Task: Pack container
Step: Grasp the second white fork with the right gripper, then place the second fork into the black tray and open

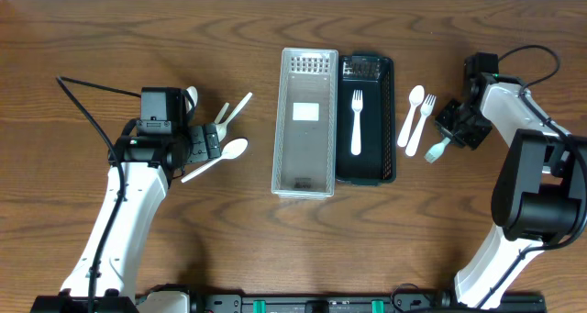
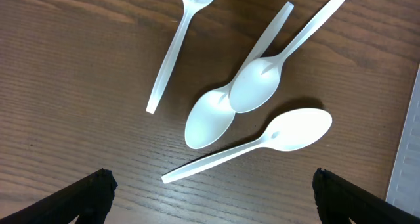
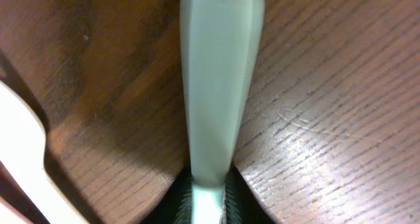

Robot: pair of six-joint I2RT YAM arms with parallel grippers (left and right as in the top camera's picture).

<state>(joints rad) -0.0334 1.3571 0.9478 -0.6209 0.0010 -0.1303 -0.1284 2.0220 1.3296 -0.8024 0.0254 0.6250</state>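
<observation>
Right wrist view: pale green utensil (image 3: 220,86) fills the frame. Its handle runs straight up from the right fingers (image 3: 178,207), which are closed narrow on its near end. The working end is out of this view, so fork or spoon, cannot tell. Whether it is clear of the counter (image 3: 328,119), cannot tell either.

Overhead: the utensil sticks out of the right fingers on a diagonal, toward the robot and toward centre. Black tray (image 1: 391,120) lies near, to its left. A loose spoon (image 1: 415,111) and loose fork (image 1: 427,118) sit on the counter between. A packed fork (image 1: 357,120) already lies lengthwise in the black tray. Clear tray (image 1: 278,120) touches the black tray's far side; no cutlery in it that I can see.

Key relation: the tray's long axis runs straight away from the robot, and the held utensil sits oblique to it. Judgement: carry leftward over the two loose pieces, then turn the wrist until the handle is parallel with the tray before letting go. Right arm is much the nearer, so this is its job.

Left fingers (image 2: 88,194) are spread wide, holding nothing, above four white spoons (image 2: 259,86). Two overlap bowl on bowl. The lowest spoon (image 2: 298,129) lies crosswise between the fingertips. The clear tray is the nearer one to this arm, on its right.
</observation>
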